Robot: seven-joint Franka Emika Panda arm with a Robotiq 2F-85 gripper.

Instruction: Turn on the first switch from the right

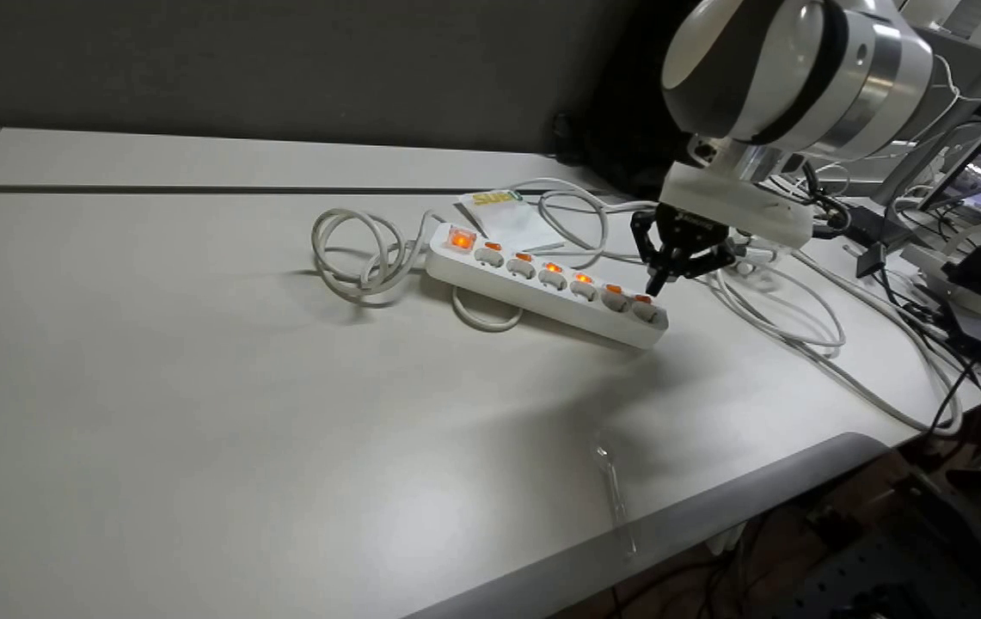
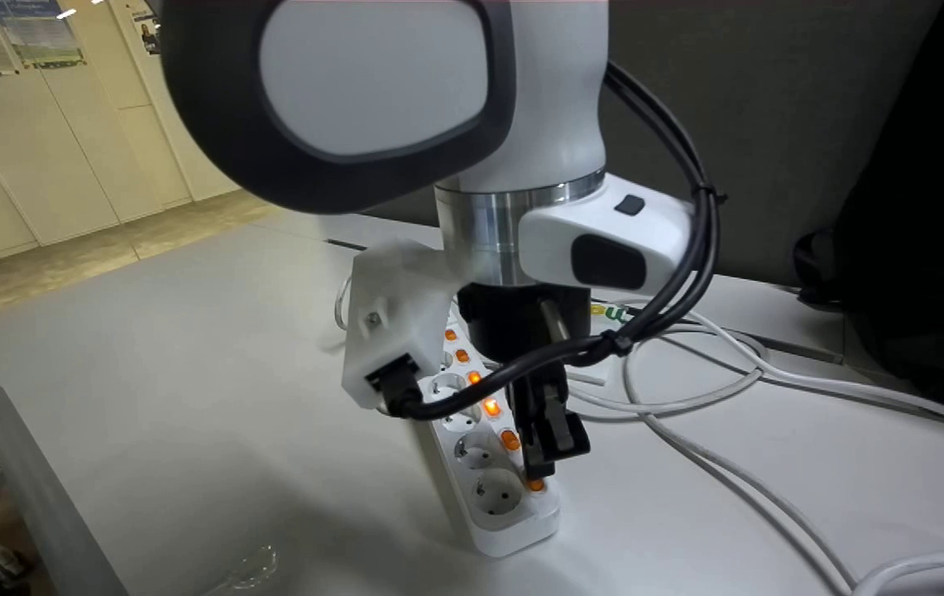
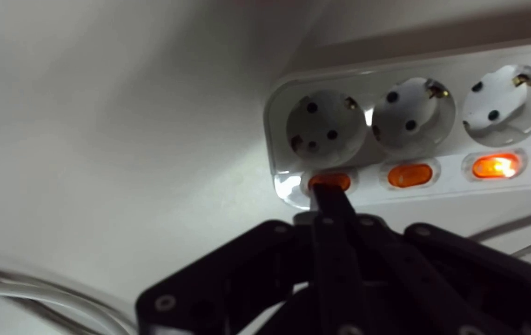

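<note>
A white power strip (image 1: pixel 542 297) with several round sockets and small orange switches lies on the table; it also shows in an exterior view (image 2: pixel 513 534) and the wrist view (image 3: pixel 367 197). The end switch (image 1: pixel 644 299), first from the right there, is dark orange and unlit. In the wrist view this end switch (image 3: pixel 335 178) is partly covered by my gripper (image 3: pixel 329 188). My gripper (image 1: pixel 655 288) is shut and empty, its tips at the end switch. I cannot tell if they touch it. The neighbouring switch (image 3: pixel 409 175) is unlit; the one beyond it (image 3: pixel 496 165) glows.
A lit main switch (image 1: pixel 461 240) is at the strip's far end. White cables (image 1: pixel 361 258) coil beside it, and more cables (image 1: pixel 782 327) run to the right. A white packet (image 1: pixel 511 223) lies behind the strip. A clear plastic piece (image 1: pixel 613 481) lies near the front edge.
</note>
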